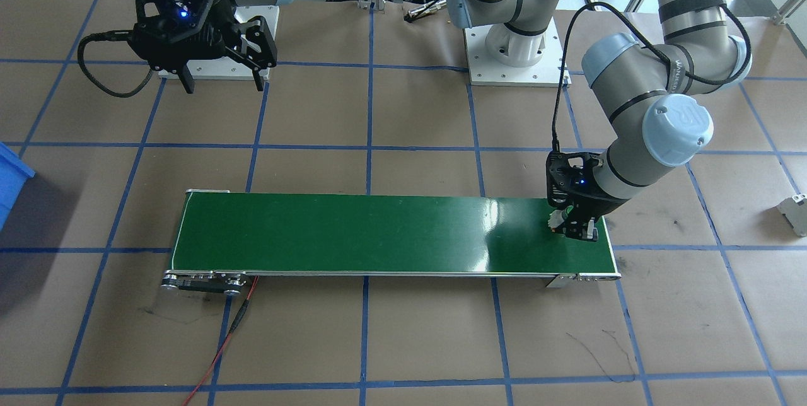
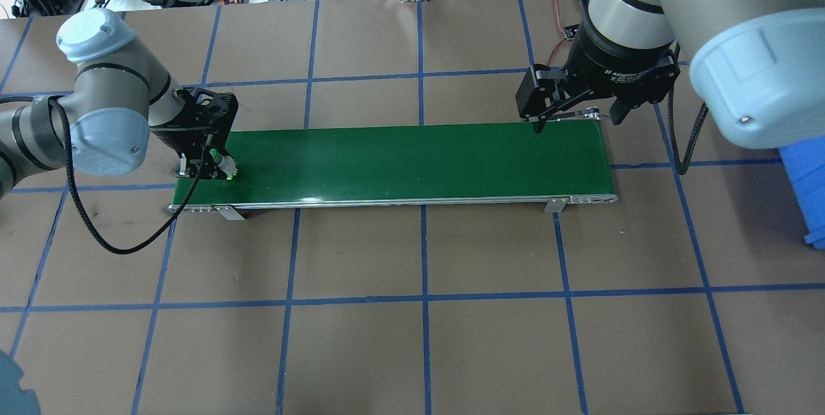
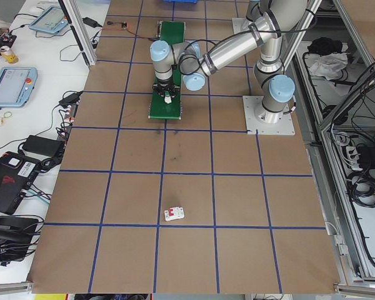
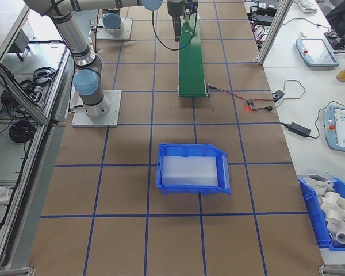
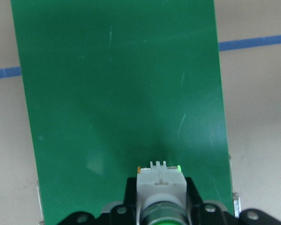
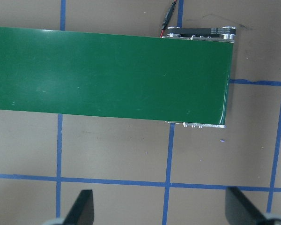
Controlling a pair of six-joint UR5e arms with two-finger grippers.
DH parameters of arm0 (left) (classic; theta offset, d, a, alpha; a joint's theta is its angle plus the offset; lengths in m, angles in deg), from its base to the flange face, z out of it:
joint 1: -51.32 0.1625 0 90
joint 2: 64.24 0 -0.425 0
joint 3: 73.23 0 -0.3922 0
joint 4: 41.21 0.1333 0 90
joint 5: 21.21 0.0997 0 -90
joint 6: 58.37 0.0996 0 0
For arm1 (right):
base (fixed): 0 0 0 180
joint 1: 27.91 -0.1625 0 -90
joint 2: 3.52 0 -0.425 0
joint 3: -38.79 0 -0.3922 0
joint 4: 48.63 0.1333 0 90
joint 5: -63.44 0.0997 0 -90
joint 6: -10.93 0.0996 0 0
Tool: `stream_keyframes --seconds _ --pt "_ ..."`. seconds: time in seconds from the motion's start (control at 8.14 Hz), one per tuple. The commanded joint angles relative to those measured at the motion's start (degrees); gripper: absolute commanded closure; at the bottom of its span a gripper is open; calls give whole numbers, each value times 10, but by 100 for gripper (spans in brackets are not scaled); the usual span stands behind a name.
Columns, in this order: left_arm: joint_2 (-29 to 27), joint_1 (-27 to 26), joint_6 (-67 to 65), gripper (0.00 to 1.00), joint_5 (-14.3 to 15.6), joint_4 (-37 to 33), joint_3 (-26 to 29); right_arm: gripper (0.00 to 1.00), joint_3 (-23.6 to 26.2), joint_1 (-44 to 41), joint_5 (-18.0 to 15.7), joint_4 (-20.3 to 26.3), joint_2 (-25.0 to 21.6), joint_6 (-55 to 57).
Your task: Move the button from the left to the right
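While the left arm [image 2: 201, 151], jaws clamping the button [image 2: 223, 167], bends low over the conveyor [image 2: 412, 157], the right gripper's [image 2: 573, 120] jaws hang spread.

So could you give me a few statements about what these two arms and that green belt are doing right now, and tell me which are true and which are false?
1. The left gripper is shut on the button. True.
2. The button is at the conveyor belt's right end. False: it is at the left end, held over the belt.
3. The right gripper has its jaws spread and holds nothing. True.
4. A red and black wire runs out from one end of the belt. True.
5. The blue bin sits on the belt. False: it stands on the table, past the belt's right end.
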Motion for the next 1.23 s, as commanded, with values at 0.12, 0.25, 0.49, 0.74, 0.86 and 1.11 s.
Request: stream_keyframes --seconds 0.12,0.25,0.49,0.74,0.86,1.11 --pt "-7 0 -15 1 -2 0 0 0 0 0 0 0 1 0" --pt "-10 0 -13 0 -3 2 0 0 0 0 0 0 0 0" --pt "-10 0 -14 0 -2 2 0 0 0 0 0 0 1 0" --pt "-9 0 -15 0 -1 2 1 0 0 0 0 0 1 -1" --pt "-8 0 -15 0 1 4 4 0 0 0 -1 -1 1 -2" --pt "7 -1 -15 0 -1 29 5 0 -1 0 -2 -5 3 -6"
